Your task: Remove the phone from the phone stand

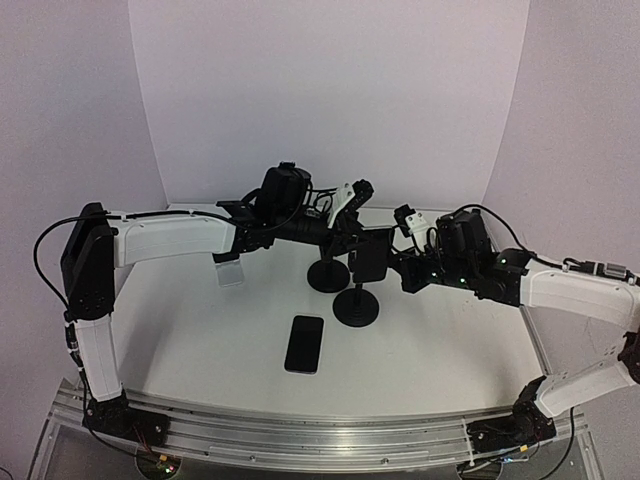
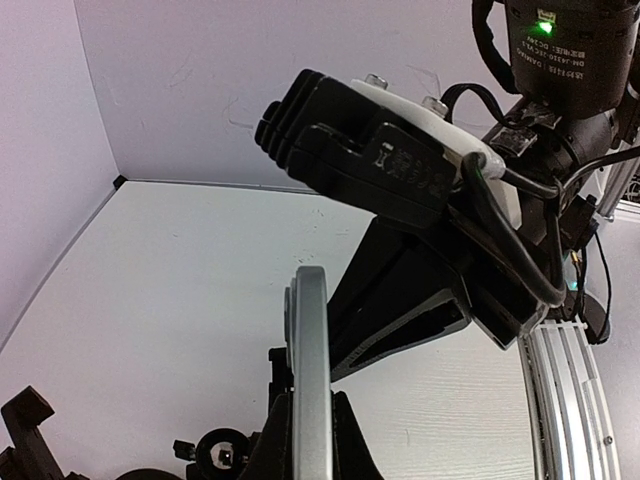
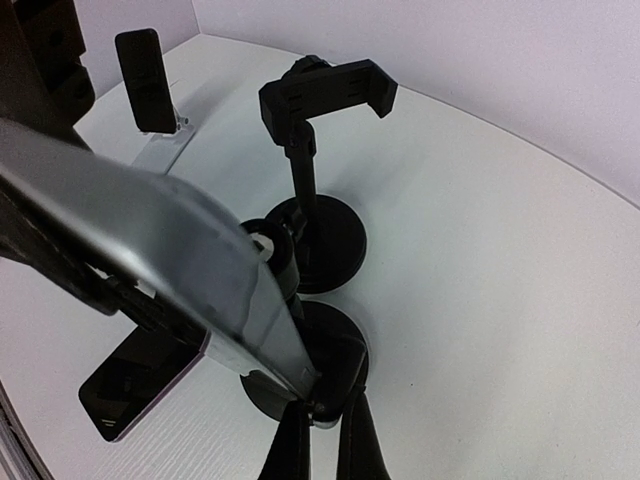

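Note:
The phone (image 1: 373, 256), dark with a silver rim, stands upright in the clamp of the nearer black phone stand (image 1: 356, 308). My left gripper (image 1: 352, 240) reaches in from the left. In the left wrist view it (image 2: 310, 395) is shut on the phone's silver edge (image 2: 310, 320), one black finger on each face. My right gripper (image 1: 400, 265) comes in from the right. In the right wrist view its fingers (image 3: 326, 400) pinch the black clamp end of the stand below the phone's rim (image 3: 170, 255), above the round base (image 3: 335, 350).
A second, empty phone stand (image 1: 328, 274) (image 3: 330, 95) stands just behind the first. Another dark phone (image 1: 304, 343) lies flat on the white table in front. A small, empty folding stand with a black back plate stands to the left. White walls enclose the back and sides.

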`<move>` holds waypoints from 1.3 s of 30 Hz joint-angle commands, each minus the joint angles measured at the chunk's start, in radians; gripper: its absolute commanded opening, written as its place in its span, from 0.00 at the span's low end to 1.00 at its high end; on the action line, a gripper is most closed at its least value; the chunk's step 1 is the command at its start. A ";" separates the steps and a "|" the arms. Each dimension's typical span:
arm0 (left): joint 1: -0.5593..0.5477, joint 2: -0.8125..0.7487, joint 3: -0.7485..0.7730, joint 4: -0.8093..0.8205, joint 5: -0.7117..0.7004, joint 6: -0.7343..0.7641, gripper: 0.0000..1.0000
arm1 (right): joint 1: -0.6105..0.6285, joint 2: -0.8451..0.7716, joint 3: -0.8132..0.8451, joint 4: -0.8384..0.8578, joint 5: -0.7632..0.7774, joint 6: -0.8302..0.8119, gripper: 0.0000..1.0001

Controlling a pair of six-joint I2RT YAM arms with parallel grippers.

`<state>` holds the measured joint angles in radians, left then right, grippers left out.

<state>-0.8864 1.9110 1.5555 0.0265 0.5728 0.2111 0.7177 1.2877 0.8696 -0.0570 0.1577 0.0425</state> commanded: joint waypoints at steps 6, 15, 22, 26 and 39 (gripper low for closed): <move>0.030 -0.067 0.004 -0.277 0.060 0.041 0.00 | -0.179 0.002 0.008 -0.145 0.418 0.005 0.00; 0.030 -0.056 0.061 -0.368 0.049 0.058 0.00 | -0.215 0.019 0.012 -0.157 0.429 -0.001 0.00; 0.030 -0.065 0.051 -0.363 0.057 0.052 0.00 | -0.218 0.022 0.014 -0.166 0.447 0.007 0.00; 0.030 -0.067 0.047 -0.320 0.079 0.044 0.00 | -0.218 0.009 0.023 -0.167 0.413 0.017 0.00; 0.029 -0.087 0.071 -0.273 0.277 -0.002 0.00 | -0.218 -0.020 0.038 -0.167 0.353 0.014 0.00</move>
<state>-0.8581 1.8973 1.5951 -0.3061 0.7433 0.2523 0.4961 1.2999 0.8810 -0.2283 0.5365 0.0463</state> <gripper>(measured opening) 0.057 0.002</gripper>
